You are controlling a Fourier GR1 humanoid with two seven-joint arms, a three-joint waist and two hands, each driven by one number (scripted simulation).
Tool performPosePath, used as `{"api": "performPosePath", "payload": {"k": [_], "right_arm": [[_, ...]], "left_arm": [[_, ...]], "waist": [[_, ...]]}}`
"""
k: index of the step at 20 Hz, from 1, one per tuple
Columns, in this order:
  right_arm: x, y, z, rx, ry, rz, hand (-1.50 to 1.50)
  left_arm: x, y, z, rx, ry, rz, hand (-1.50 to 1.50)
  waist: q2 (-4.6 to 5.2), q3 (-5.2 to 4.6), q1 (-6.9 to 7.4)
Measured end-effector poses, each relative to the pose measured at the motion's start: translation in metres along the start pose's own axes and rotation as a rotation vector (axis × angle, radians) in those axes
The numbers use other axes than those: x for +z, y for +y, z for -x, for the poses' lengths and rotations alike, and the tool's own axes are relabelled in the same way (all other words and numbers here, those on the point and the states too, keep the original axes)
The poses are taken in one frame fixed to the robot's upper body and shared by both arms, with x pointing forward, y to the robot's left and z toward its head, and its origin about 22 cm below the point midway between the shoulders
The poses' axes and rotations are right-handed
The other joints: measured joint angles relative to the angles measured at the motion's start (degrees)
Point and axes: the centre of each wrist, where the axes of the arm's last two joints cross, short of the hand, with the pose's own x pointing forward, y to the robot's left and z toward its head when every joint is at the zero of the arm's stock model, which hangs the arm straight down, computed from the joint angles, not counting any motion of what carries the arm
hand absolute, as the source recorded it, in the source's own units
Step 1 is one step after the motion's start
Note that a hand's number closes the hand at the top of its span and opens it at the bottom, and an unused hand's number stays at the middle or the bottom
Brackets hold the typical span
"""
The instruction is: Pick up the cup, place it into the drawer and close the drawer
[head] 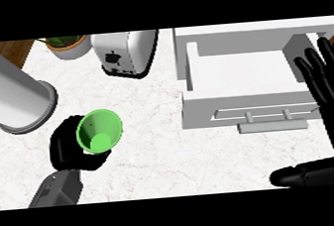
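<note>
You see left hand (74, 149) low at view's left, fingers curled round green cup (99, 131), cup tilted with mouth facing you, held over marble counter (188, 158). Right hand (332, 122) at right edge, fingers straight and spread upward, thumb out to left, grasping nothing, resting just beside drawer. White drawer (199, 107) stands pulled open, handle (271, 119) on its front toward you, cup well apart from it. Farther back: grey cylinder (14, 97) at left, toaster (126, 53), potted plant (67, 44).
</note>
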Motion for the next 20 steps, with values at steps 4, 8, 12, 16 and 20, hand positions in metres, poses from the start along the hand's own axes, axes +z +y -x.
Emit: {"api": "performPosePath", "payload": {"k": [4,8,12,16,20], "right_arm": [[-0.001,0.002,0.004,-0.004,0.009,0.001,-1.5],[0.003,-0.005,0.005,0.0,0.015,0.004,-1.5],[0.004,-0.003,0.003,0.002,0.011,0.007,-1.5],[0.007,-0.006,0.006,0.001,0.011,0.01,-1.5],[0.002,-0.001,0.007,0.007,0.009,0.007,-1.5]], "left_arm": [[-0.023,-0.017,-0.016,0.032,-0.013,0.107,1.5],[-0.043,-0.046,-0.039,0.068,-0.024,0.176,1.5],[-0.07,-0.079,-0.064,0.089,-0.033,0.202,1.5],[-0.091,-0.108,-0.088,0.098,-0.046,0.221,1.5],[-0.121,-0.141,-0.107,0.083,-0.053,0.246,1.5]], "waist": [[-0.01,0.02,0.04],[-0.06,0.02,0.11],[-0.02,0.01,-0.06],[0.03,0.01,-0.16],[0.08,-0.01,-0.32]]}}
